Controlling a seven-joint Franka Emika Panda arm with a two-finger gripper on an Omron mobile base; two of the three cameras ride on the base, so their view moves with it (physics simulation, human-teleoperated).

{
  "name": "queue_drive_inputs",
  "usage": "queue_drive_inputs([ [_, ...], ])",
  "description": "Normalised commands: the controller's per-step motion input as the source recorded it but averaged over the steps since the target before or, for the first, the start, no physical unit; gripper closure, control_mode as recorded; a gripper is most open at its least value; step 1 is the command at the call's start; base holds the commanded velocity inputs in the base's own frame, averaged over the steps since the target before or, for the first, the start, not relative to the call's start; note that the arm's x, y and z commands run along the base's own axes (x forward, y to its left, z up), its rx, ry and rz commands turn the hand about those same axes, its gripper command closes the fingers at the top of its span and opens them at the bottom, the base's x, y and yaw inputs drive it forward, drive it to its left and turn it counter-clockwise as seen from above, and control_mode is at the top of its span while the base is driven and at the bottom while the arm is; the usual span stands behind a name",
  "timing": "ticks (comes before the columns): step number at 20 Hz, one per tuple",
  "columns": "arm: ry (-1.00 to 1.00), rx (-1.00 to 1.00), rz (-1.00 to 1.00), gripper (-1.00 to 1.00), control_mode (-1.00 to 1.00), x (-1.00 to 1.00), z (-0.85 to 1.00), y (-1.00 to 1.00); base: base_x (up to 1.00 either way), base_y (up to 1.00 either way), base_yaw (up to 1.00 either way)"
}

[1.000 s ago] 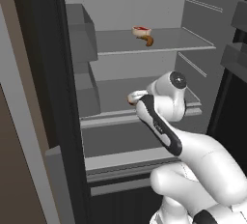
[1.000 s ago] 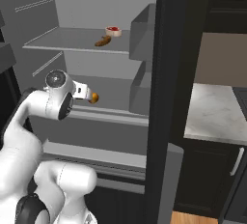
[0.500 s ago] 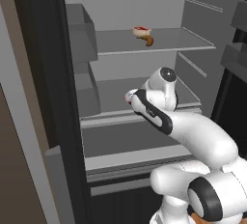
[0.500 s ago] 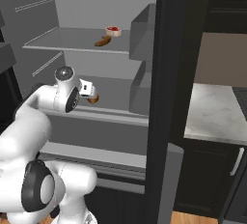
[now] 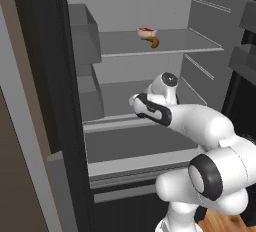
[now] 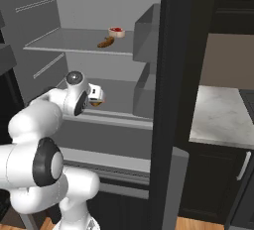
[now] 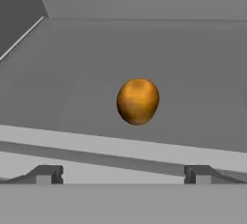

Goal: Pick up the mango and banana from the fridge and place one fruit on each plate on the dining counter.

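Pincer nearer mango in fridge

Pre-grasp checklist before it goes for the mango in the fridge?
1. Pincer open: ok, fingertips stand wide apart.
2. Mango centred between the fingertips: ok in the hand view.
3. Mango within the pincer's reach for closing: not ok, it lies ahead of the tips, further back on the shelf.
4. Shelf around the mango free of other items: ok.
5. Fridge door open: ok.
6. Banana out of the way: ok, it lies on the shelf above, beside a red-and-white item.
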Motion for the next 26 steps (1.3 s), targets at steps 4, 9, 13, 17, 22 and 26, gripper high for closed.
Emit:
queue_drive_inputs([
  [4, 0.02, -0.02, 0.00, -1.00, -1.00, 0.41, -0.17, -0.03, 0.00, 0.00, 0.00],
  [9, 0.02, -0.01, 0.01, -1.00, -1.00, 0.34, -0.21, 0.00, 0.00, 0.00, 0.00],
  [13, 0.05, -0.01, 0.01, -1.00, -1.00, 0.38, -0.22, 0.00, 0.00, 0.00, 0.00],
  [17, 0.07, 0.00, 0.01, -1.00, -1.00, 0.42, -0.20, -0.01, 0.00, 0.00, 0.00],
  [22, 0.14, 0.00, 0.01, -1.00, -1.00, 0.35, -0.17, 0.00, 0.00, 0.00, 0.00],
  [26, 0.15, 0.00, 0.00, -1.00, -1.00, 0.26, -0.30, 0.00, 0.00, 0.00, 0.00],
])
